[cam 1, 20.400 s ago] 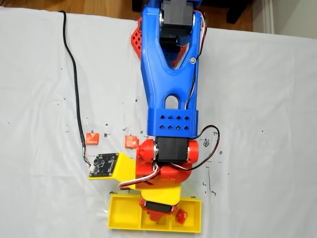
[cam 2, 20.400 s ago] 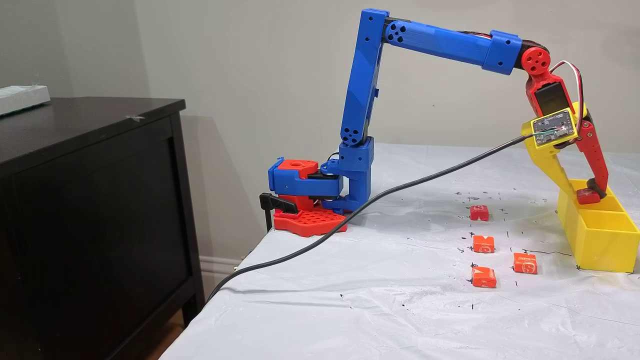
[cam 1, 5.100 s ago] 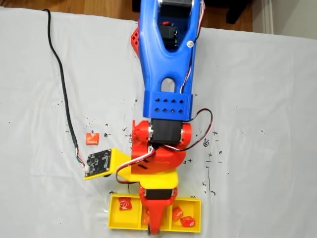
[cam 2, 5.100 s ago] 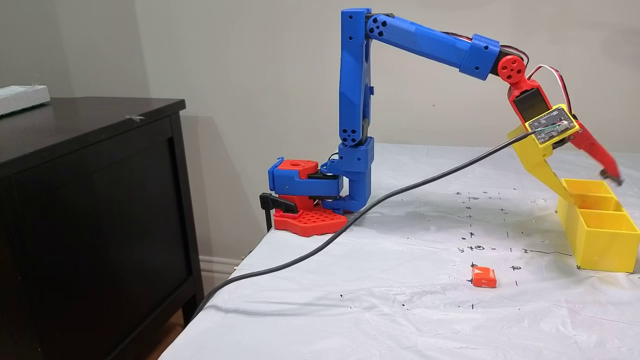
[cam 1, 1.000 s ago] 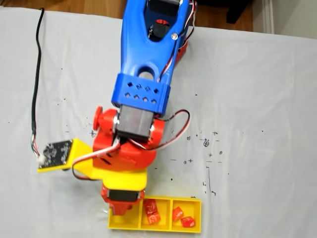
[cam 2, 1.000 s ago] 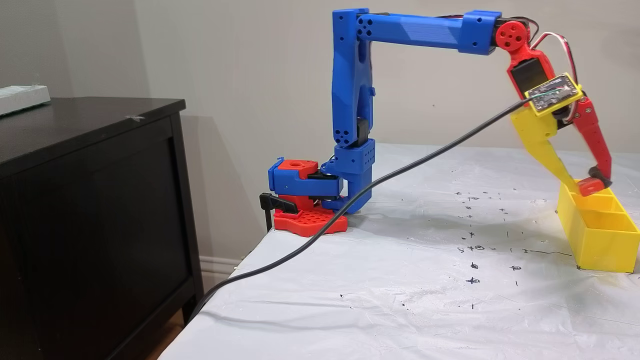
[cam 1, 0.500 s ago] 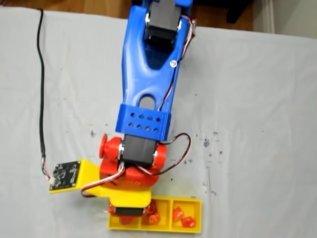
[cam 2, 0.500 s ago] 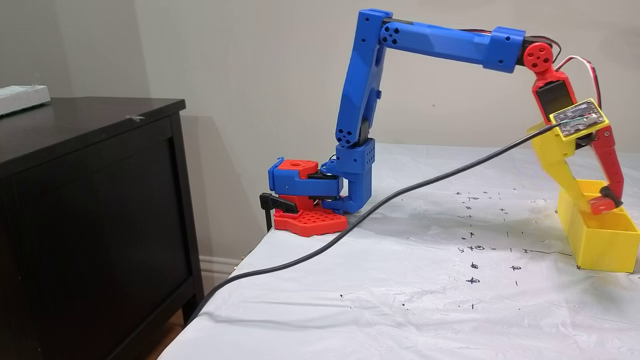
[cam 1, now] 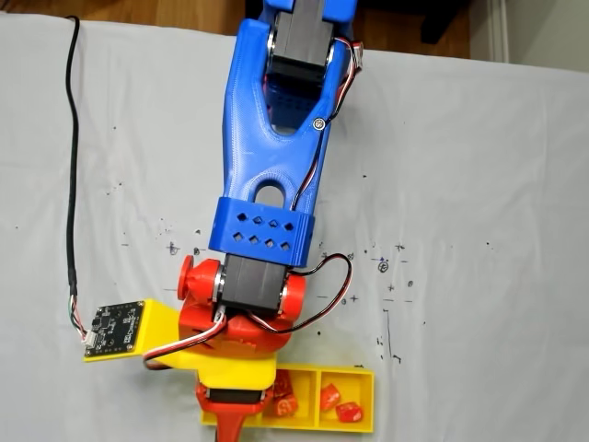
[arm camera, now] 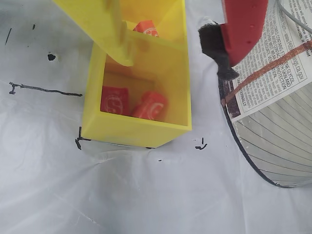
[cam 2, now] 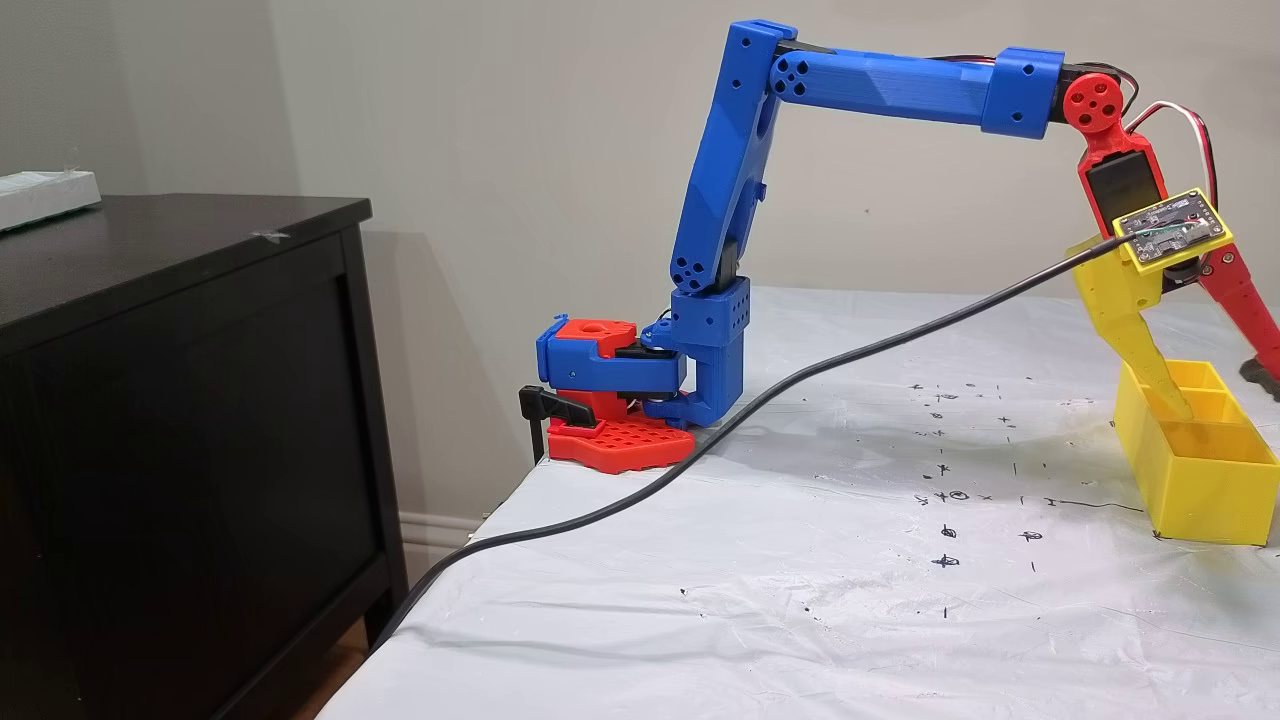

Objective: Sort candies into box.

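The yellow box (arm camera: 136, 129) sits right under my gripper (arm camera: 175, 63), which is open. Its yellow finger (arm camera: 117, 36) dips into the box and its red finger (arm camera: 241, 24) hangs outside the box's wall. In the wrist view two red candies (arm camera: 113, 100) lie side by side in the nearest compartment, and another candy (arm camera: 146, 28) shows in the one behind. From above, the box (cam 1: 368, 405) holds candies (cam 1: 283, 394) in its middle and right compartments, while the gripper (cam 1: 237, 414) covers the left one. In the side-on fixed view the gripper (cam 2: 1220, 392) stands over the box (cam 2: 1200, 490).
A curved wire-rimmed object with printed paper (arm camera: 278, 122) lies just beyond the box. A black cable (cam 2: 700, 440) trails from the wrist across the white sheet. The arm's base (cam 2: 620, 400) stands at the table's far edge beside a dark cabinet (cam 2: 180, 400).
A couple of seconds ago the gripper was shut on a candy above the box's end compartment. Its red finger has swung outward, and the candy now lies in that compartment.
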Tool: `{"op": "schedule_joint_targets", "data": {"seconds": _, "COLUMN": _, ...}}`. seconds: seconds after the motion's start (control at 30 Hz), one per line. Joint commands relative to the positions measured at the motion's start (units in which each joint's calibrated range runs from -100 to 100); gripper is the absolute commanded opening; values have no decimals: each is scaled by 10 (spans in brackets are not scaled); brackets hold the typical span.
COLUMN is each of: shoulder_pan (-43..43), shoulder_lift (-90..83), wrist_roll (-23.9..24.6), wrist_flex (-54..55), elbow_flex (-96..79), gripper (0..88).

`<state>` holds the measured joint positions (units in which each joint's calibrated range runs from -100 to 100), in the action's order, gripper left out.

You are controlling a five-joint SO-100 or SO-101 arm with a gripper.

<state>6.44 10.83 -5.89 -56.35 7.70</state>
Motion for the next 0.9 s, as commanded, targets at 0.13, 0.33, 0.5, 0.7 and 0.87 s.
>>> {"op": "schedule_joint_targets", "data": {"seconds": 0.13, "shoulder_pan": 4, "shoulder_lift": -44, "wrist_roll": -2, "wrist_flex": 0, "elbow_flex": 14, "gripper": 276}}
{"op": "schedule_joint_targets", "data": {"seconds": 0.33, "shoulder_pan": 9, "shoulder_lift": -57, "wrist_roll": -2, "wrist_flex": -11, "elbow_flex": 14, "gripper": 44}}
{"op": "schedule_joint_targets", "data": {"seconds": 0.5, "shoulder_pan": 19, "shoulder_lift": -95, "wrist_roll": -4, "wrist_flex": -27, "elbow_flex": -1, "gripper": 2}}
{"op": "schedule_joint_targets", "data": {"seconds": 0.7, "shoulder_pan": 26, "shoulder_lift": -261, "wrist_roll": -10, "wrist_flex": 6, "elbow_flex": -178, "gripper": 2}}
{"op": "schedule_joint_targets", "data": {"seconds": 0.87, "shoulder_pan": 17, "shoulder_lift": -504, "wrist_roll": -13, "wrist_flex": 51, "elbow_flex": -421, "gripper": 2}}
